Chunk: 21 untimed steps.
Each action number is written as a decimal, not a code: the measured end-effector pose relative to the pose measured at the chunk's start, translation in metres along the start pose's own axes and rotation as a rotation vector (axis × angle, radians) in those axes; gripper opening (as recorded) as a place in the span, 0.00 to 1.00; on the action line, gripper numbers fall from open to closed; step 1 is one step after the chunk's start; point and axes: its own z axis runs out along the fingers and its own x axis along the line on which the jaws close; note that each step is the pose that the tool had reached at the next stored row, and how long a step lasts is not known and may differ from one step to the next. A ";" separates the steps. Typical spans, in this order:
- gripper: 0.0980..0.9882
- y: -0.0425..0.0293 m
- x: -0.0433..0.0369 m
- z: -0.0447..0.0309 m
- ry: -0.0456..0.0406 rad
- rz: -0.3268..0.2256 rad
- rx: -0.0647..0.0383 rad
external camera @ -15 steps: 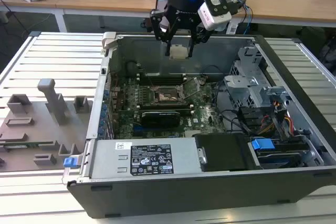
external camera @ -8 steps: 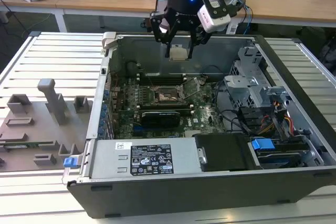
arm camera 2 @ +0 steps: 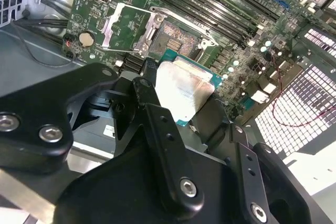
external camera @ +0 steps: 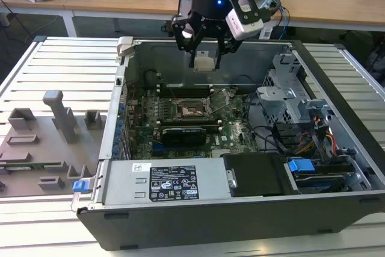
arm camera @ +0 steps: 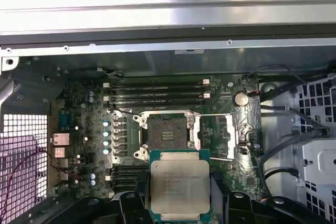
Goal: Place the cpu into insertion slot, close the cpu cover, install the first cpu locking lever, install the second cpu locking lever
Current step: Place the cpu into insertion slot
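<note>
Exterior view puts my tool point(external camera: 204, 63) over the far part of the open computer case point(external camera: 240, 221), clamped on the cpu point(arm camera: 179, 184) by its edges, well above the insertion slot point(arm camera: 168, 132). I judge the first step, placing the chip, to be in hand. The slot lies bare, with the cpu cover point(arm camera 2: 111, 30) swung open beside it. Seating calls for square alignment over the pin field and a level descent.

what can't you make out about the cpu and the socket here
- cpu underside: turned away in both wrist views.
- insertion slot pins: too small in the first wrist view; one edge behind the cpu in the second.
- gripper contact points: too small, exterior view.
</note>
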 end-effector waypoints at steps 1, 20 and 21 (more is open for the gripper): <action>0.50 -0.0001 0.0000 0.0005 0.0000 0.000 0.000; 0.50 -0.0010 -0.0002 0.0117 0.0000 0.000 0.000; 0.50 -0.0011 -0.0002 0.0120 -0.0001 0.000 0.000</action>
